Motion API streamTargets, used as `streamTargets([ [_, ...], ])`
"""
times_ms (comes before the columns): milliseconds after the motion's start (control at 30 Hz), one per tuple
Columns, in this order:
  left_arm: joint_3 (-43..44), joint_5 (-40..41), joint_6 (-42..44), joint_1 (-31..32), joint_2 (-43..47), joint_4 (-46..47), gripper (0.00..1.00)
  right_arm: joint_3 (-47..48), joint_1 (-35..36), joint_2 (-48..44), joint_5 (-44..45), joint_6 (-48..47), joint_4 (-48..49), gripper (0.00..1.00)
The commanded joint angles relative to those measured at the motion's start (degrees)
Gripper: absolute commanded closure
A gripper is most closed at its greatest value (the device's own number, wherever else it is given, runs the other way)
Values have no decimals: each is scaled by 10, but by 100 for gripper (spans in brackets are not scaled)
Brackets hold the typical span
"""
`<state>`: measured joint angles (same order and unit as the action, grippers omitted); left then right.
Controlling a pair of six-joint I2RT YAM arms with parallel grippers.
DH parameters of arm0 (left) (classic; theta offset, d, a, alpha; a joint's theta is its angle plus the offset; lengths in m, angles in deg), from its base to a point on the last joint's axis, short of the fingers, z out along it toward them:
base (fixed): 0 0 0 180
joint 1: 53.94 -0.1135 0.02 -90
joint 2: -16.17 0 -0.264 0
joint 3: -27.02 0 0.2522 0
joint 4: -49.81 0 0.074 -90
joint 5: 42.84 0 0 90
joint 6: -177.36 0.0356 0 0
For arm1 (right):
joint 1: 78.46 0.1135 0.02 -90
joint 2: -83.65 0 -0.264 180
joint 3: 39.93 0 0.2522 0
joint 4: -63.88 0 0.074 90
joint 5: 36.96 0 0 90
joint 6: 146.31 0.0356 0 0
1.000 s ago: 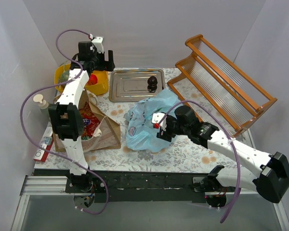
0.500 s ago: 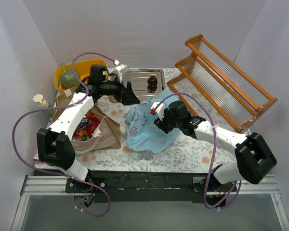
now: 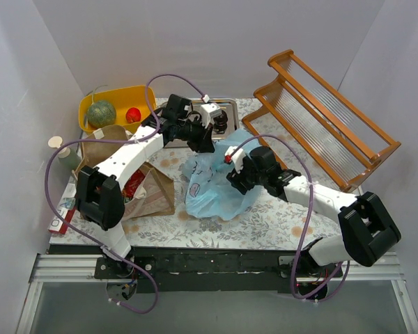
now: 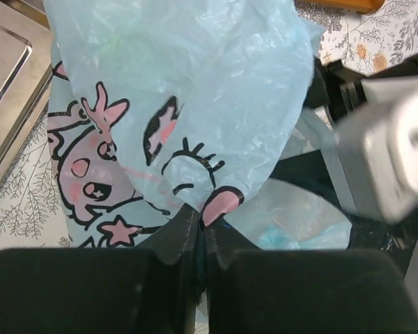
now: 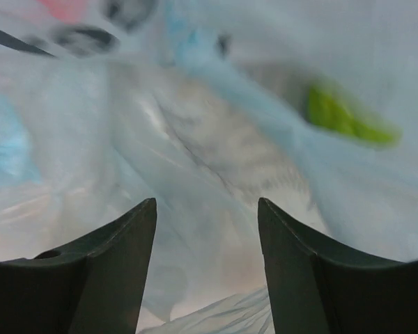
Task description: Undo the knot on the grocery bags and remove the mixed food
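two bags on the surface (image 3: 279, 216), listed in turn.

item 1, blue plastic bag (image 3: 212, 188): lies mid-surface just beside the paper bag, crumpled, with the cartoon print showing. your left tool (image 4: 200, 226) is pressed together on a fold of its film, on the side nearest the steel tray (image 3: 231, 110). your right tool (image 5: 207, 209) stands spread against the bag's other flank and grips nothing that shows. a green patch (image 5: 348, 115) shows through the film. what it is cannot be told.

item 2, paper bag (image 3: 153, 191): stands at the left with a red packet (image 3: 132, 184) visible inside. no tool is on it.

item 3, yellow tub (image 3: 118, 94), far left corner: holds the melon (image 3: 100, 113) and a small red ball (image 3: 132, 115), both out of the bags.

item 4, wooden rack (image 3: 327, 125) and soap bottle (image 3: 61, 149): no part of the job.

step in hand, as judged: opening the blue plastic bag. one pinch is set and the second is not yet made. whether the knot is undone cannot be told, because the film hides it.

next move calls for: close your right tool on film opposite the left pinch. then draw the two apart gently, so the mouth spreads rather than tears. hold the left pinch firm, since thin film likely slips. lift little, or the contents may roll out.
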<state>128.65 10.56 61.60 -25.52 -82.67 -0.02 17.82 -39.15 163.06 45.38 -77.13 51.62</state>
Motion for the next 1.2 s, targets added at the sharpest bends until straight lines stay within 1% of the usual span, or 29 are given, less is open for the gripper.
streamTargets([
  [0,82,-47,3,-2,16,-57,100,-21,-75,-28,-19,34,2,32],
  [33,101,-74,7,-2,30,-80,100,-23,-98,-37,-24,35,-7,32],
  [67,105,-96,3,-2,42,-80,100,-25,-107,-42,-31,34,-11,33],
  [100,102,-129,2,-2,58,-75,100,-25,-116,-45,-43,32,-13,33],
  [133,94,-137,-3,0,91,-50,100,-25,-124,-51,-46,32,-13,32],
  [200,28,-138,-23,1,126,-5,100,-28,-124,-50,-60,28,-5,32],
  [233,-2,-127,-23,1,145,21,100,-29,-124,-45,-67,27,0,32],
  [267,-43,-118,-21,1,146,26,100,-29,-124,-41,-73,28,14,32],
  [300,-59,-111,-17,1,145,26,100,-28,-124,-37,-82,28,20,32],
  [367,-77,-95,-8,1,127,5,100,-16,-125,-20,-95,28,26,27],
  [400,-89,-87,-9,1,121,-5,100,3,-124,-13,-116,28,28,25],
  [433,-93,-61,-15,1,116,-7,100,14,-124,3,-128,26,27,23],
  [467,-97,-51,-20,1,110,-7,100,23,-124,12,-146,26,28,22],
  [533,-114,-30,-34,1,111,10,100,48,-124,38,-154,43,44,19],
  [633,-137,39,-53,0,121,36,100,73,-122,71,-173,71,67,16],
  [667,-140,91,-55,0,122,38,100,78,-122,79,-181,80,71,15],
  [800,-160,172,-51,0,130,48,100,104,-111,117,-187,114,94,11],
  [833,-165,174,-55,-2,135,50,100,116,-108,131,-189,121,100,3],
  [867,-168,170,-58,-5,138,51,100,123,-107,139,-197,126,102,2],
  [1033,-179,149,-62,-5,139,45,100,154,-87,172,-224,150,79,2],
  [1100,-193,144,-62,-5,142,45,100,139,-72,160,-222,168,75,2],
  [1167,-198,132,-68,-5,146,44,100,117,-55,148,-197,188,83,2],
])
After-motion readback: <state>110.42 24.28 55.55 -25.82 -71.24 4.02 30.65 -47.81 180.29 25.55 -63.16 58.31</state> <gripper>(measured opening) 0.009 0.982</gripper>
